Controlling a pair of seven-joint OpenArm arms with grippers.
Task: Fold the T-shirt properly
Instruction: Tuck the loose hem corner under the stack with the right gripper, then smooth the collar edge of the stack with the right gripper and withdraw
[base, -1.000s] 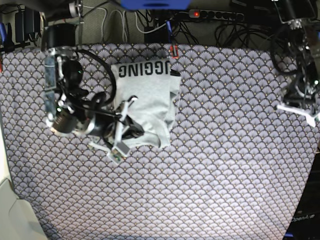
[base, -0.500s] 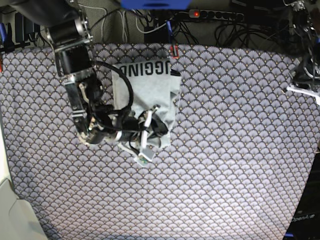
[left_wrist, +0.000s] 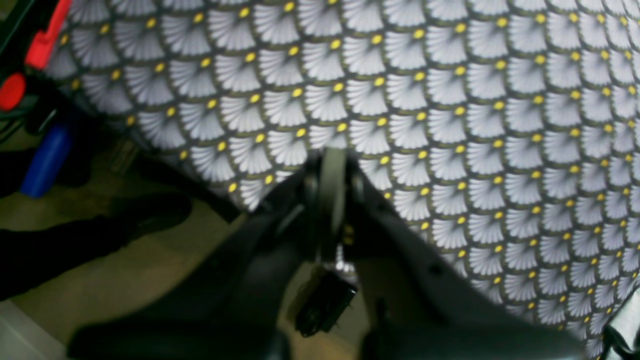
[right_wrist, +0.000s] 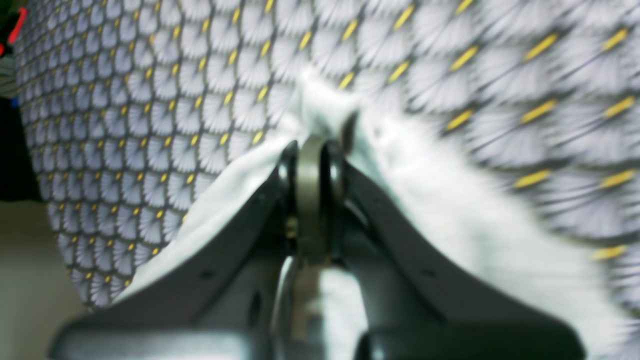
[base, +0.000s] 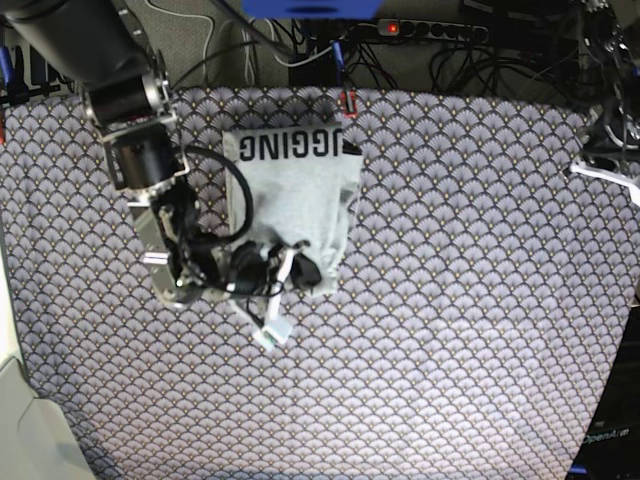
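Note:
The light grey T-shirt (base: 295, 195) lies folded into a narrow stack at the back left of the table, with black lettering (base: 290, 144) along its far end. At the stack's near edge, my right gripper (base: 305, 270) is shut. In the right wrist view the right gripper (right_wrist: 320, 142) is closed, and the pale T-shirt fabric (right_wrist: 450, 200) bunches up into a peak at its tips. My left gripper (base: 607, 168) hangs at the table's far right edge. In the left wrist view the left gripper (left_wrist: 332, 155) is shut with nothing in it.
A pale scallop-patterned tablecloth (base: 450, 300) covers the table. A power strip (base: 430, 28) and cables run behind the back edge. Below the table's edge, the left wrist view shows floor (left_wrist: 100, 260), a red clamp (left_wrist: 40, 40) and a blue object (left_wrist: 45, 160).
My right arm has swung round from the left, carrying its gripper rightward along the shirt's near edge. The left gripper has risen toward the back right corner.

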